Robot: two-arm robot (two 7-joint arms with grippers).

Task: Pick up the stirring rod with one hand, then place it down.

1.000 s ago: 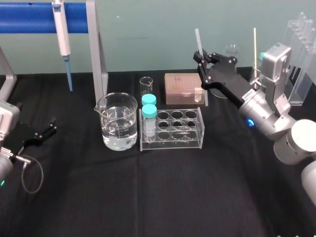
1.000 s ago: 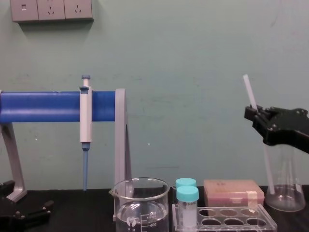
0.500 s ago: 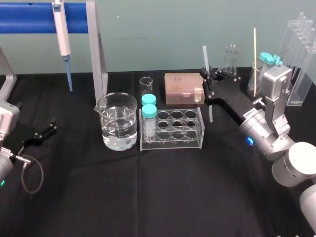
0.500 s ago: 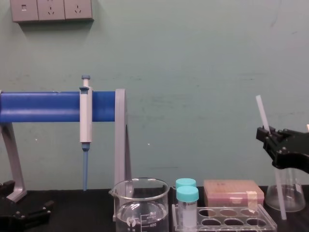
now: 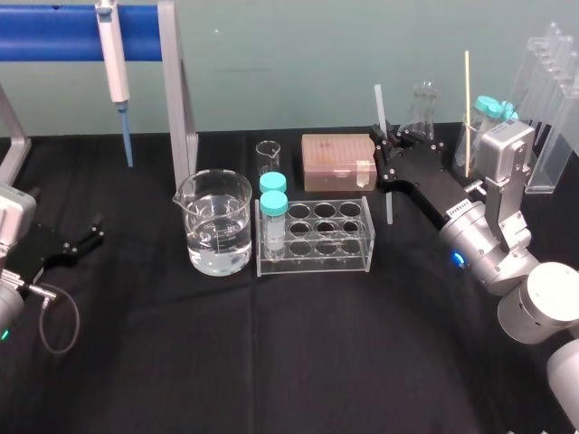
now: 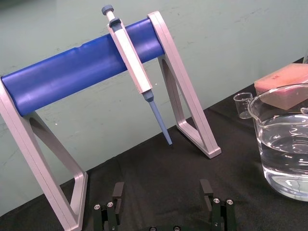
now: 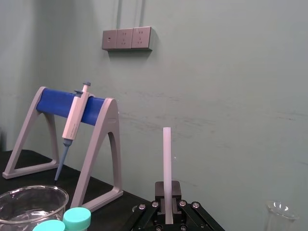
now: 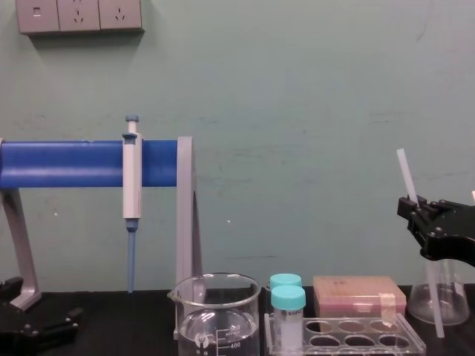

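Right black 2-finger gripper [image 5: 385, 155]: jaws closed on the long translucent-white stirring rod [image 8: 404, 174], gripped near mid-length. Rod is held over the black tablecloth [image 5: 271, 353], just right of the clear acrylic tube rack [image 5: 314, 246]. Long axis near vertical, top leaning slightly to the robot's left. Judged step: pick-up done, placing pending; next move calls for lowering, then release. Left gripper [image 6: 161, 202] parked at table's left, jaws open.
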